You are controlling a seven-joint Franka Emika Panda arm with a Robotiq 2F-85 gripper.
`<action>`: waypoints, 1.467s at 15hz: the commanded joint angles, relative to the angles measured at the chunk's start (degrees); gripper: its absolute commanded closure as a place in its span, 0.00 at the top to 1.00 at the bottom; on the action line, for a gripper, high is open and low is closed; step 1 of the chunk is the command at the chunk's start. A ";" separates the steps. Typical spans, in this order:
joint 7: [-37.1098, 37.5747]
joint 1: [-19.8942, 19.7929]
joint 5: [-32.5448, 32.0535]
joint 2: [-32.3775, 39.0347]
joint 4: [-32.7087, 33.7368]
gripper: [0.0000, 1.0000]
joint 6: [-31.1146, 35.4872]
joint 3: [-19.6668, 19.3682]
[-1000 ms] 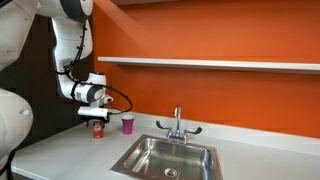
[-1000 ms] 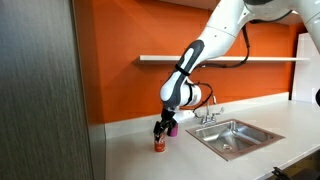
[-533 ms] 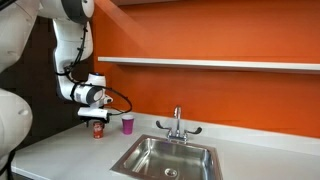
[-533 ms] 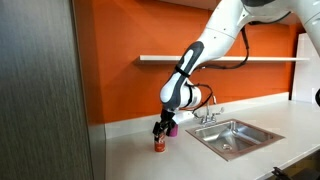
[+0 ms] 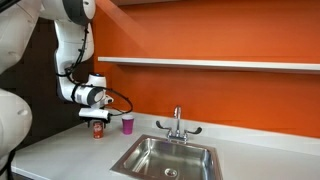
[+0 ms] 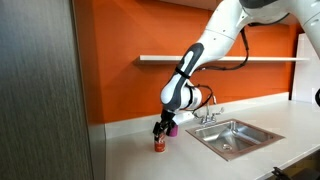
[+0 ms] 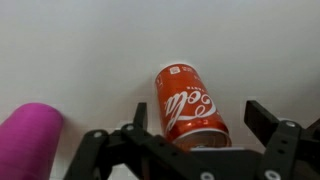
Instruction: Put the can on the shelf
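An orange wall (image 5: 220, 35) backs a white countertop (image 5: 65, 152) with a steel sink (image 5: 165, 155).

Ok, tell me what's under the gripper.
The red can stands on the white countertop, beneath the open gripper. In both exterior views the gripper covers the can's top.

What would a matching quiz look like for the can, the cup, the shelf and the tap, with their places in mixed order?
Things:
1 can
2 cup
3 shelf
4 tap

Places:
A on the orange wall
B at the back of the sink
C inside the open gripper
D on the counter, beside the can

Pairs: 1-C, 2-D, 3-A, 4-B
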 commanded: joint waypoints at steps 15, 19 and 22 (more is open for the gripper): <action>1.51 -0.90 -3.57 4.45 5.37 0.74 0.66 -0.08; 1.63 -1.01 -4.04 5.06 6.40 0.42 0.35 -0.41; 1.81 -1.05 -4.29 5.26 6.94 0.39 0.05 -0.86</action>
